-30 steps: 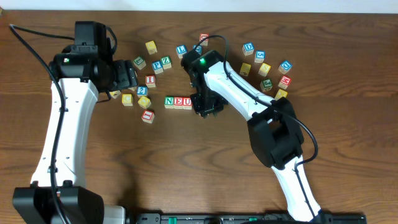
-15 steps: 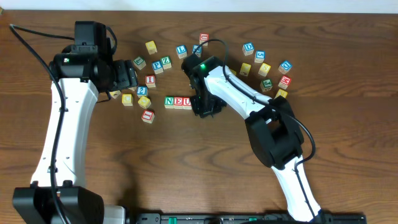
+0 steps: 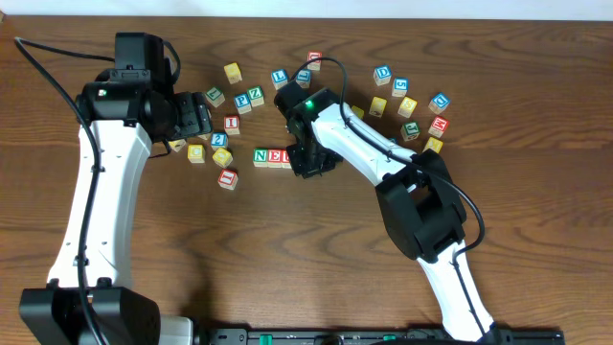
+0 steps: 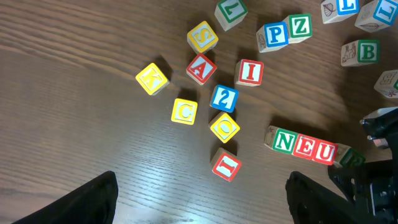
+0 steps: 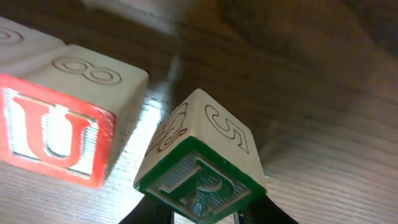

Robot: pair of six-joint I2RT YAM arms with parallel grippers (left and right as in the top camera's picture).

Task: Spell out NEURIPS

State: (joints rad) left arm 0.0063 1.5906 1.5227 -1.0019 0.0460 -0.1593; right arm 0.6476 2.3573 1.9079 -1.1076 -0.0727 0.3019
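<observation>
A row of blocks reads N (image 3: 260,156), E (image 3: 275,157), U (image 4: 324,151) on the table. My right gripper (image 3: 308,161) is partly closed around a green block (image 5: 205,186) whose letter looks like R, tilted, right beside the red U block (image 5: 56,134). The green block (image 4: 352,158) touches or nearly touches the U. My left gripper (image 4: 202,208) is open and empty above the left cluster. A red I block (image 4: 226,165), another I (image 4: 249,72), a blue P (image 4: 272,35) and a yellow S (image 4: 202,37) lie there.
Loose letter blocks lie left of the row, such as K (image 4: 152,78), A (image 4: 201,68), C (image 4: 185,112) and Z (image 4: 300,26). More blocks sit at the back right, near a blue D (image 3: 383,73). The right arm (image 3: 364,144) crosses the middle.
My right gripper has moved left with the green block, closing up to the U, and now partly covers the U in the overhead view. The left arm has not moved.
</observation>
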